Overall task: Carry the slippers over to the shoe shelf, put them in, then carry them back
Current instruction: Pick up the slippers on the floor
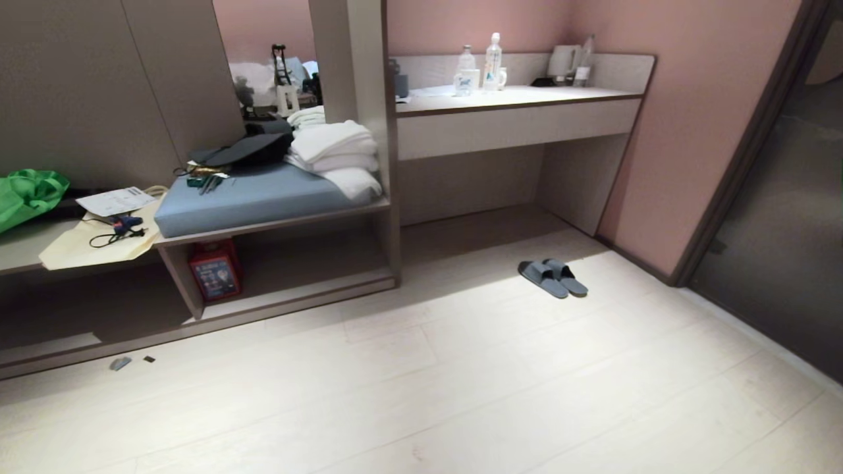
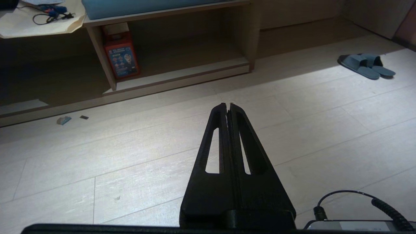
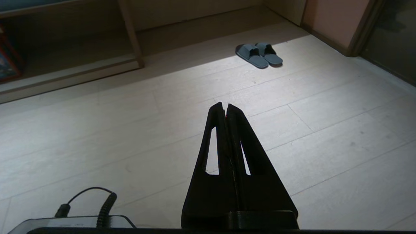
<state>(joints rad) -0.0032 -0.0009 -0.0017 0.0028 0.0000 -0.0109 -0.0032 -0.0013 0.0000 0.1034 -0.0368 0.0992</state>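
The slippers [image 1: 552,278], a blue-grey pair, lie side by side on the pale floor just in front of the desk alcove. They also show in the left wrist view as slippers [image 2: 365,65] and in the right wrist view as slippers [image 3: 259,55]. The shoe shelf [image 1: 309,294], the low narrow cubby under the blue cushion, stands to their left, with its base board [image 2: 182,70] bare in the middle. My left gripper [image 2: 227,104] is shut and empty, hanging over the floor short of the shelf. My right gripper [image 3: 224,104] is shut and empty too, well short of the slippers. Neither arm shows in the head view.
A red box [image 1: 215,270] stands at the left end of the shoe shelf. Folded white towels [image 1: 332,155] lie on the blue cushion [image 1: 244,197]. Bottles stand on the desk [image 1: 514,99]. A dark glass door [image 1: 784,230] is on the right. Small scraps [image 1: 120,363] lie on the floor.
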